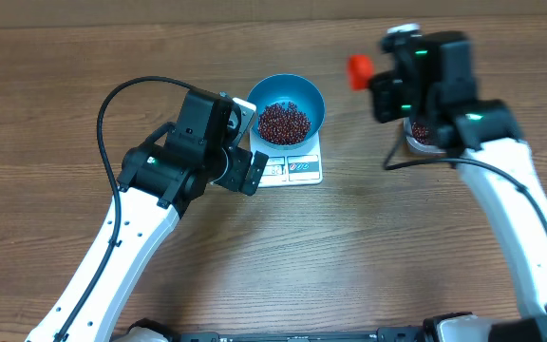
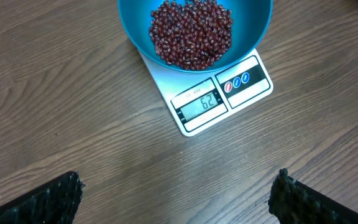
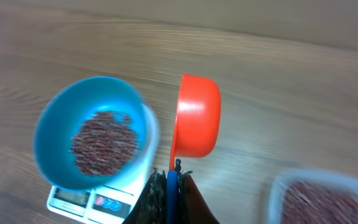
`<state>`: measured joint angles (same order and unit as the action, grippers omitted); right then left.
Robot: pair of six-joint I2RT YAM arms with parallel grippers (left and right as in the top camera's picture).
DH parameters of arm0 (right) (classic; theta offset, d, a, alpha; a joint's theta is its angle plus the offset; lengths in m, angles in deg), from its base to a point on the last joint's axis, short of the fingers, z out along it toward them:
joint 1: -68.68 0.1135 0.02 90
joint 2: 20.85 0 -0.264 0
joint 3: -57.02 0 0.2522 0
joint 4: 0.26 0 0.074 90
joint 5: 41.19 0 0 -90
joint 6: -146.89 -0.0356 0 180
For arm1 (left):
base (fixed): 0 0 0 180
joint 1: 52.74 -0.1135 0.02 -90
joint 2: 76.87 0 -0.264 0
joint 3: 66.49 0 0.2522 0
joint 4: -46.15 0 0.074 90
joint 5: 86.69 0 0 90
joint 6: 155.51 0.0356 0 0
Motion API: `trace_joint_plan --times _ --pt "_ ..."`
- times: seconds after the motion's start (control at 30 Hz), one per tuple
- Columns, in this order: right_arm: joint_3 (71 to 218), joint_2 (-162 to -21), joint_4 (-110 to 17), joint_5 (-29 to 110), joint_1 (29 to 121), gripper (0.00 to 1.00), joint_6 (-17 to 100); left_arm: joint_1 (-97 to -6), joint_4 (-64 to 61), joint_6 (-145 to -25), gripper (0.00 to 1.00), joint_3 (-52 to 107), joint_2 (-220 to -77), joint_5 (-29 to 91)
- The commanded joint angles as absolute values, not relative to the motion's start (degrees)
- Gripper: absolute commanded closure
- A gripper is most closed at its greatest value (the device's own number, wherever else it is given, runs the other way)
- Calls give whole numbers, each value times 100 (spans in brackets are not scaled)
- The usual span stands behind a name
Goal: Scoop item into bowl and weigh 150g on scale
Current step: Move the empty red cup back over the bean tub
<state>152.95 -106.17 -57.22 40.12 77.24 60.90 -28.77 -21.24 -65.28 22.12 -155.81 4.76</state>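
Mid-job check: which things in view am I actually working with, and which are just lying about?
In the job:
beans
blue bowl
scale under it
orange scoop, held in the right tool
clear tub of more beans

Just there:
looped black cable
wooden table

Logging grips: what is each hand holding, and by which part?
Right hand holds the orange scoop by its handle; left hand is open and empty.
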Motion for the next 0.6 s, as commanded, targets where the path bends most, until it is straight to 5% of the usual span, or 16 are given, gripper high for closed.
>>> trace_joint_plan --times 0.0,0.23,0.57 --pt "15651 -10390 -6094 4073 7193 97 5832 -2873 -2115 -6419 0 2289 -15626 456" --pt "15793 -10407 -6787 4403 6194 97 5751 -2873 -2117 -6419 1 2289 -15626 456" --pt "15791 -11067 -7034 4941 6030 97 6459 -2873 -2115 -6421 1 2289 -15626 456"
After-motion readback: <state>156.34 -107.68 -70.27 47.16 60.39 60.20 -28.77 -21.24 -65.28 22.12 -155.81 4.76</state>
